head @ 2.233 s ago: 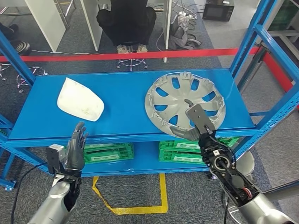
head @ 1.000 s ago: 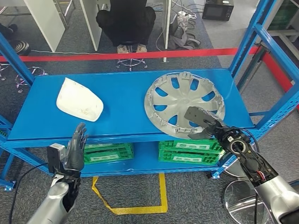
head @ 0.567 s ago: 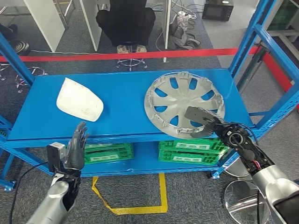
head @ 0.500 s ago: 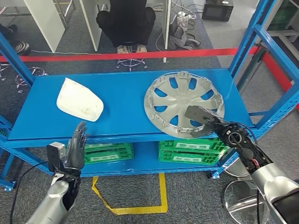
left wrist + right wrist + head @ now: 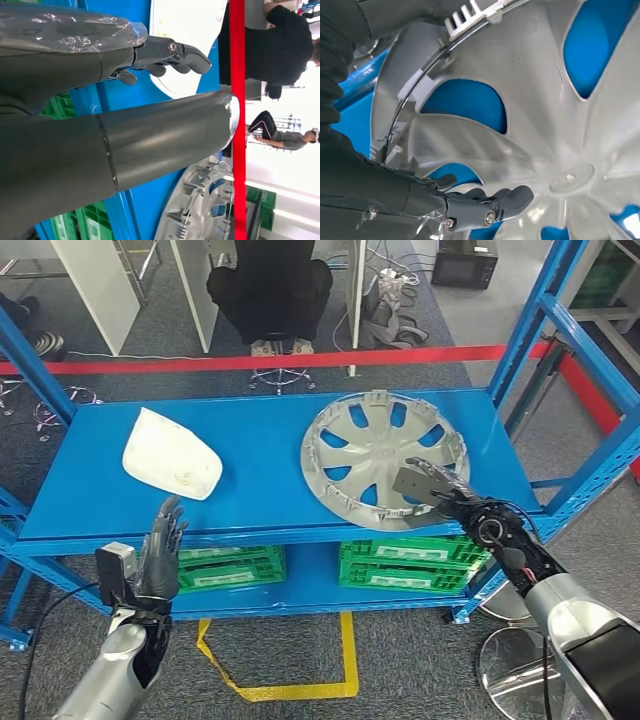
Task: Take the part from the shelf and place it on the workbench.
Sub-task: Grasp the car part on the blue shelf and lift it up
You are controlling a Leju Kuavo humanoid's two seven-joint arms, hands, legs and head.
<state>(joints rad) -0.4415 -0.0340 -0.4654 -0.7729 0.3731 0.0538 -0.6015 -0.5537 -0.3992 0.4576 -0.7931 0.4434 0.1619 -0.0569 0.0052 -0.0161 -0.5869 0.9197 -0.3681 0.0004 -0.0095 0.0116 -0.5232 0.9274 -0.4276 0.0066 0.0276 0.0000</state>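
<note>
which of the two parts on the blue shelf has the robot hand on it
The silver hubcap, on the right side of the shelf. The right robot hand grips its near rim, while the white cover lies untouched on the left.

Even overhead light is washing the shelf (image 5: 256,455), casting soft shadows; daylight is blowing out white beyond the left robot hand (image 5: 113,120), which is looming large.

dark fingers (image 5: 486,200) over silver hubcap (image 5: 546,130)
</note>
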